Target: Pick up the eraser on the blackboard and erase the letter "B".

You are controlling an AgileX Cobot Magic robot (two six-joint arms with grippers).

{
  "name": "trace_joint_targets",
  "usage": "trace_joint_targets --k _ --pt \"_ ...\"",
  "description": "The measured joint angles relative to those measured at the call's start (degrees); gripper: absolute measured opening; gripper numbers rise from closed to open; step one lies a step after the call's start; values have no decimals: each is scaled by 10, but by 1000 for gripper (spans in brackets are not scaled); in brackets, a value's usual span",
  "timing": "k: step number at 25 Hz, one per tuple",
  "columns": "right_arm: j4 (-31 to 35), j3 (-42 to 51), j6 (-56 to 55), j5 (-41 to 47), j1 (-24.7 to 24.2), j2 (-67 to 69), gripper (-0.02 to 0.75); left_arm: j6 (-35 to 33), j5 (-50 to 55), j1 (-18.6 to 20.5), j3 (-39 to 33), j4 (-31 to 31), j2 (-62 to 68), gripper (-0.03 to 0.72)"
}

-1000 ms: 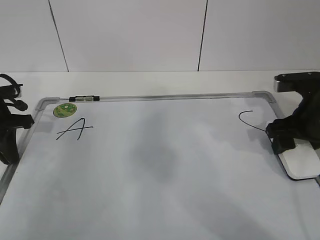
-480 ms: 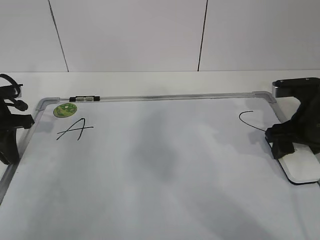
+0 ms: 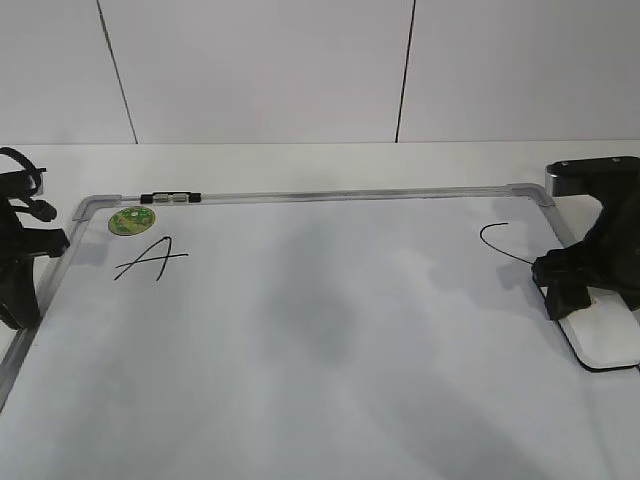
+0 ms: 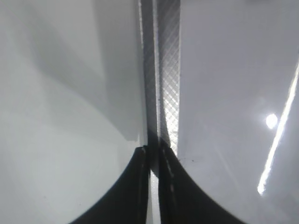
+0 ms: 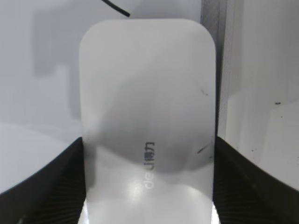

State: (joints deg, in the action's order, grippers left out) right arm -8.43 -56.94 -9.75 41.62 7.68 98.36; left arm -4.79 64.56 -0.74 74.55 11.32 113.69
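Observation:
The blackboard (image 3: 320,340) lies flat on the table, with a slanted "A" (image 3: 150,258) at its left and a curved "C" (image 3: 497,240) at its right. No letter "B" shows in any view. The white eraser (image 3: 607,340) lies on the board's right edge, and its grey print shows in the right wrist view (image 5: 147,102). My right gripper (image 3: 566,296) sits over the eraser's far end, with its fingers (image 5: 148,186) against both long sides. My left gripper (image 3: 15,300) is shut and empty above the board's left frame (image 4: 168,70), fingertips together (image 4: 153,158).
A round green sticker (image 3: 131,220) and a small black-and-clear clip (image 3: 170,197) sit at the board's top left. The board's grey frame runs close beside the eraser (image 5: 224,70). A tail of the "C" stroke (image 5: 117,8) lies just beyond the eraser's far end. White walls stand behind the table.
My right gripper and the eraser have slid slightly toward the front. The board's marks have shifted a few pixels right. The left arm has not moved.

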Motion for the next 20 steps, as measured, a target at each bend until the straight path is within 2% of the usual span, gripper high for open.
trace_joint_targets --k 17,20 --pt "-1 0 0 1 0 0 567 -1 1 0 0 2 0 13" --pt "-1 0 0 6 0 0 599 -1 1 0 0 2 0 13"
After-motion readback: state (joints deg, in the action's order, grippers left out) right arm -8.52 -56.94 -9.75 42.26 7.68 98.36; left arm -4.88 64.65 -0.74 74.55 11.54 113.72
